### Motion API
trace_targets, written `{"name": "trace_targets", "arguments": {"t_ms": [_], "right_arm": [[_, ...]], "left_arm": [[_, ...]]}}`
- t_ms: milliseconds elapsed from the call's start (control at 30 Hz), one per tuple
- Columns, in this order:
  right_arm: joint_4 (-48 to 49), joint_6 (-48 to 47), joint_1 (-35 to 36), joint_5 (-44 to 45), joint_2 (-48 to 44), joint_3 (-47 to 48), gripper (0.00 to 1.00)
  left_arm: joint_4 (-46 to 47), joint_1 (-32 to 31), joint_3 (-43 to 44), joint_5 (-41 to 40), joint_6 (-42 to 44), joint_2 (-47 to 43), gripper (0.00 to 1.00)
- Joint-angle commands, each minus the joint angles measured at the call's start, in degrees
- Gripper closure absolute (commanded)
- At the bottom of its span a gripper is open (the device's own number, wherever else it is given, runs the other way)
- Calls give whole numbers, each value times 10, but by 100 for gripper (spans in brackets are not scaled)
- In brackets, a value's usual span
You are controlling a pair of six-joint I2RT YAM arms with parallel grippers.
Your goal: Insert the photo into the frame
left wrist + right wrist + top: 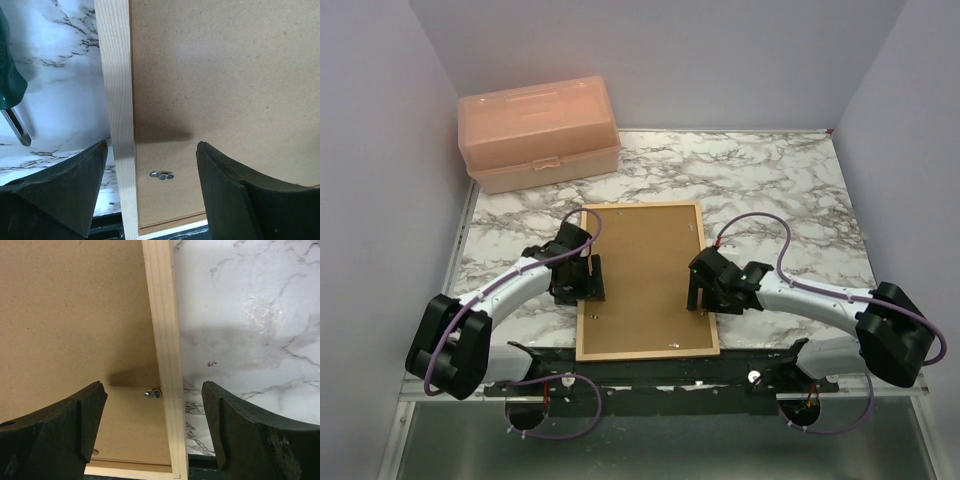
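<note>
1. frame (640, 352) flat on the marble tabletop (780, 190), back side up, between the two arms, near bar close to the tabletop's near edge.
2. photo not to be made out in any view; brown backing board (645, 270) filling the frame's opening.
3. small metal tab (161, 175) on the board just beside the left bar; second tab (153, 393) touching the right bar.
4. left jaws wide apart, clamped on nothing, poised over the frame's left bar: one finger (60, 195) above the marble, the other above the board.
5. right jaws likewise wide apart and empty, astride the right bar, one finger (50, 440) over the board, the other over the marble.
6. green-handled screwdriver (7, 65) on the marble left of the frame, apart from it.
7. peach plastic toolbox (540, 130) at the far left corner, lid down, well apart from the frame.
</note>
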Motion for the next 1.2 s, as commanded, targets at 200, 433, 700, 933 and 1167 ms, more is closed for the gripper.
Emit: {"name": "trace_targets", "arguments": {"t_ms": [200,433,700,933,1167], "right_arm": [[56,8,1,-35,26,-12,14],[61,8,1,-42,27,-22,14],[63,14,1,-42,12,-34,14],[63,22,1,-46,-10,-50,14],[56,36,1,-55,-51,-76,15]], "left_arm": [[-16,-39,-53,-25,-52,-51,30],[-34,-51,-58,-48,-75,-86,50],[-53,-81,-47,-86,-80,-75,52],[-15,-116,-41,-58,-92,-41,54],[2,-169,4,-66,-94,23,58]]}}
